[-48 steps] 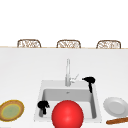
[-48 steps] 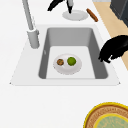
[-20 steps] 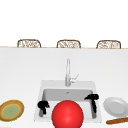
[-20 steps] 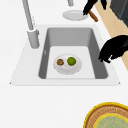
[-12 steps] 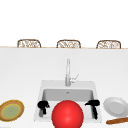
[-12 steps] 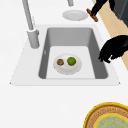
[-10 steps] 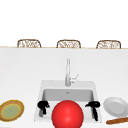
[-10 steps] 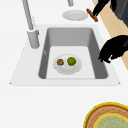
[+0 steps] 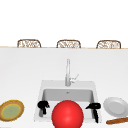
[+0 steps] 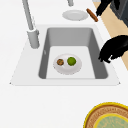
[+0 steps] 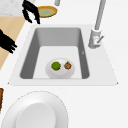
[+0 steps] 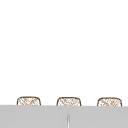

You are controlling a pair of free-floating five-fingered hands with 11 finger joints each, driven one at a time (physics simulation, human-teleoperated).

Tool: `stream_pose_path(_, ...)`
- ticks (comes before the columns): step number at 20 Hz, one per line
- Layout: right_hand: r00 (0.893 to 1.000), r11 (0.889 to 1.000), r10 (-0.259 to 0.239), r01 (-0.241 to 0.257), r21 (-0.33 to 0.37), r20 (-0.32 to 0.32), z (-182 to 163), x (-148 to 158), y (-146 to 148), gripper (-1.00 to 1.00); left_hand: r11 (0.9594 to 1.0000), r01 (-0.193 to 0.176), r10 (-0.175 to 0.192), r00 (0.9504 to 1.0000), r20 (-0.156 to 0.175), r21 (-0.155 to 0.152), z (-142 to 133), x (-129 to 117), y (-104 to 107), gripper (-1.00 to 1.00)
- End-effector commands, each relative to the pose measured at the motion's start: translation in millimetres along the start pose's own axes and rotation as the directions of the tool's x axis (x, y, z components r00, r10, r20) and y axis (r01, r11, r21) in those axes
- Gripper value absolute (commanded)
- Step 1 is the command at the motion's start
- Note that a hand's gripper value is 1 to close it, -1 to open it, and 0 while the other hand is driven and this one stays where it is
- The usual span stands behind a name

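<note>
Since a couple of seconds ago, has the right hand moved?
Yes. In the front view the right hand has dropped from beside the faucet to the sink's front right corner, near the white plate.

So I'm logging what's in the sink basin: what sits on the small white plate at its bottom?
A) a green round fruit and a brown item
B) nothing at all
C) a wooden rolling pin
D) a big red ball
A: in the left side view the small white plate holds a green round fruit beside a brown item.
</note>
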Motion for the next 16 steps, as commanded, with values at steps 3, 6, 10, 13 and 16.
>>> stream_pose_path(3,1.0,1.0,-0.003,0.003,-0.004,-0.003,25.7,5.0,-8.6,-1.0,1.0,0.0,0.0,1.0,0.0,0.0,0.0,0.0,0.0,0.0)
stream_pose_path(6,1.0,0.997,0.015,-0.016,-0.081,-0.014,45.5,8.5,-3.9,-1.0,1.0,0.0,0.0,1.0,0.0,0.0,0.0,0.0,0.0,0.0)
stream_pose_path(10,0.999,0.985,0.051,-0.053,-0.167,-0.016,68.2,15.1,2.8,-1.0,1.0,0.0,0.0,1.0,0.0,0.0,0.0,0.0,0.0,0.0)
stream_pose_path(13,0.998,0.976,0.062,-0.062,-0.208,-0.008,83.8,19.9,12.4,-1.0,1.0,0.0,0.0,1.0,0.0,0.0,0.0,0.0,0.0,0.0)
stream_pose_path(16,0.998,0.977,0.064,-0.064,-0.201,-0.005,89.5,23.6,19.6,-1.0,1.0,0.0,0.0,1.0,0.0,0.0,0.0,0.0,0.0,0.0)
